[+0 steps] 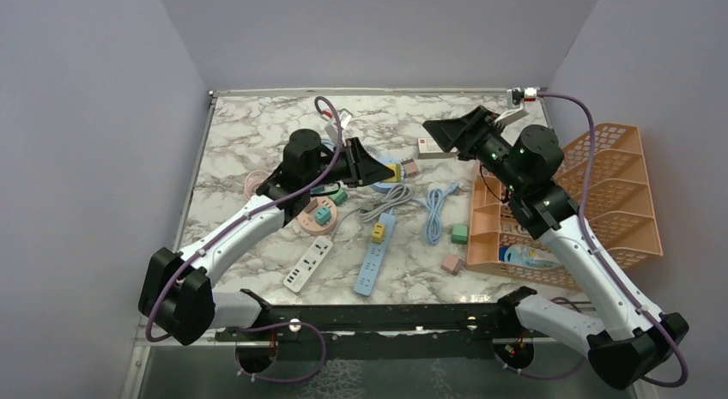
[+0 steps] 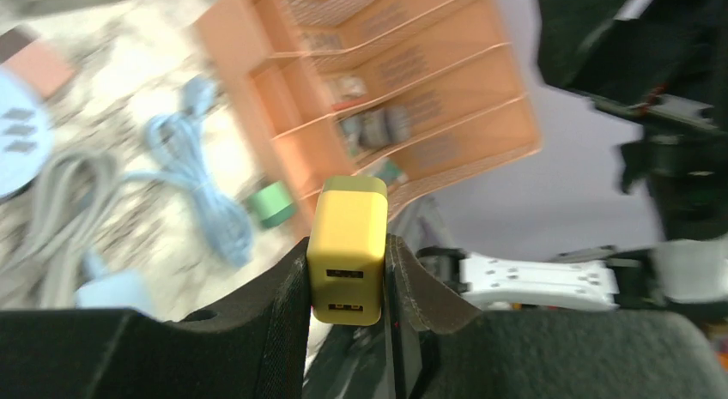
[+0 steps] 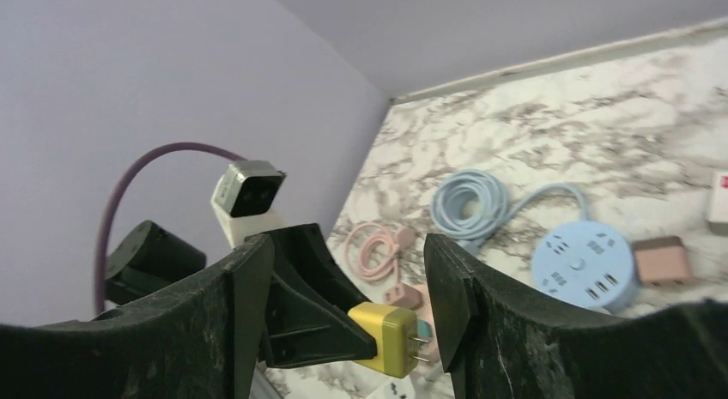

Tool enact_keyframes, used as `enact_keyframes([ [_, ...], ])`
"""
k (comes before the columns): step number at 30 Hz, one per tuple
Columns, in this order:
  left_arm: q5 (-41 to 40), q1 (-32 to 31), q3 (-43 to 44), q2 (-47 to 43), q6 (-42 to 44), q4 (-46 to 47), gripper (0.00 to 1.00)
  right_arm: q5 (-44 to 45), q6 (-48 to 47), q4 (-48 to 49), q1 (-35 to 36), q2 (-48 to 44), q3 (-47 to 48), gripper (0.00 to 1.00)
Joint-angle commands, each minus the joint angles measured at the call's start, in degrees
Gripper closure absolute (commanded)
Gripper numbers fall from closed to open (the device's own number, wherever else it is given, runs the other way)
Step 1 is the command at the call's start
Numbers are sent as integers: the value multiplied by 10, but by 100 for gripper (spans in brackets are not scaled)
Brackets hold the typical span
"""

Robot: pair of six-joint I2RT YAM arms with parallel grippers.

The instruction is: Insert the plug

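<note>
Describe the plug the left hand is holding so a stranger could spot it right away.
On the marble table, look near the middle for the left hand. Pinched there is the yellow USB wall charger, the only adapter gripped rather than lying loose.

Smooth yellow plastic plug (image 2: 347, 244), matt black fingers (image 2: 273, 326), glossy marbled table (image 1: 249, 133)

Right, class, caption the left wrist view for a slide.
Left end effector grips a yellow plug, with an orange rack beyond.
</note>
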Motion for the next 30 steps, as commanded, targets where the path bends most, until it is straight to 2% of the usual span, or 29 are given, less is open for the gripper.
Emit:
enact_keyframes([
  [1, -68, -6, 41, -22, 177, -284, 100, 101, -26, -95, 1, -4, -20, 36],
  [4, -102, -25, 49, -16, 206, -378, 100, 129, -26, -123, 1, 0, -26, 37],
  [9, -235, -75, 88, 8, 245, -554, 100, 167, -26, -160, 1, 14, -24, 38],
  [13, -314, -79, 117, 23, 243, -633, 100, 176, -27, -175, 1, 26, -22, 38],
  [18, -316, -89, 141, 52, 219, -676, 100, 183, -29, -183, 0, 35, -24, 38],
  [24, -323, -146, 153, 104, 184, -694, 100, 193, -31, -190, 0, 42, -23, 38],
  [30, -333, -176, 173, 136, 184, -693, 100, 197, -31, -194, 1, 42, -27, 38],
])
